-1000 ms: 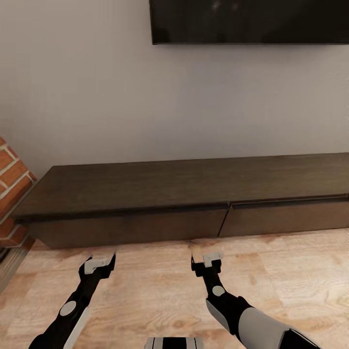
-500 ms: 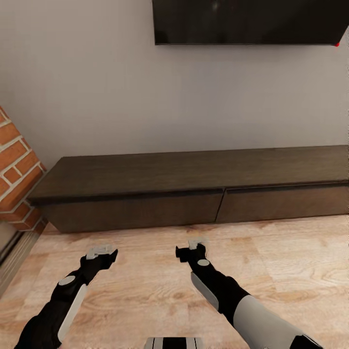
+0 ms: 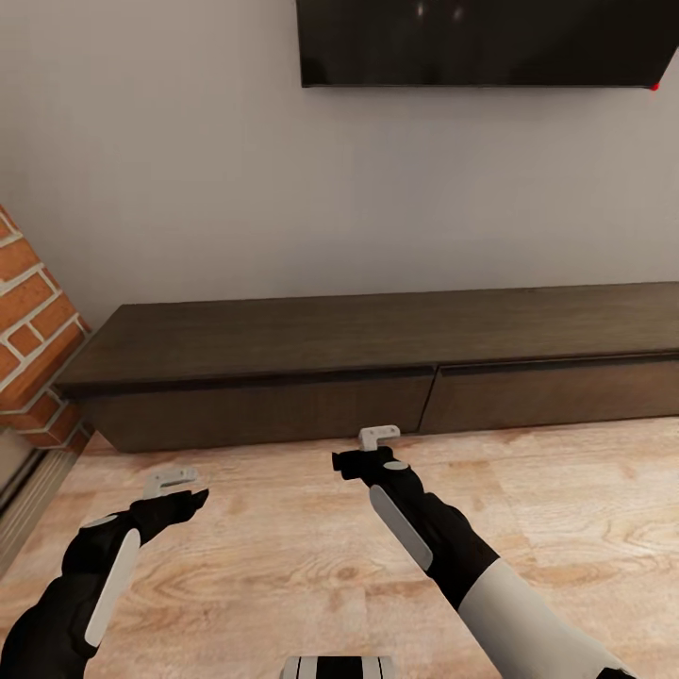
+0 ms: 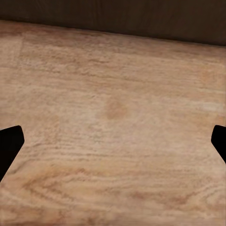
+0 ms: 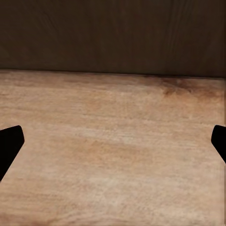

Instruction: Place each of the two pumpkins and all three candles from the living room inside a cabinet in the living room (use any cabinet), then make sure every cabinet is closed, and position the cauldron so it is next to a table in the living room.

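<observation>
The cabinet is a long low dark-brown unit against the wall, and both of its flat fronts are shut. My left gripper hovers open over the wood floor, a little short of the cabinet's left front. My right gripper is open too, just in front of the seam between the two fronts. In the right wrist view the cabinet front is close beyond the open gripper, which holds nothing. The left gripper is empty above bare floor. The pumpkins, candles, cauldron and table are out of view.
A brick column stands at the left, beside the cabinet's end. A dark wall-mounted screen hangs above the cabinet. Light wood floor stretches between me and the cabinet.
The view backed off and shifted a little, then held still. My right gripper has reached forward toward the cabinet's base. My left gripper has drawn back and to the left.
</observation>
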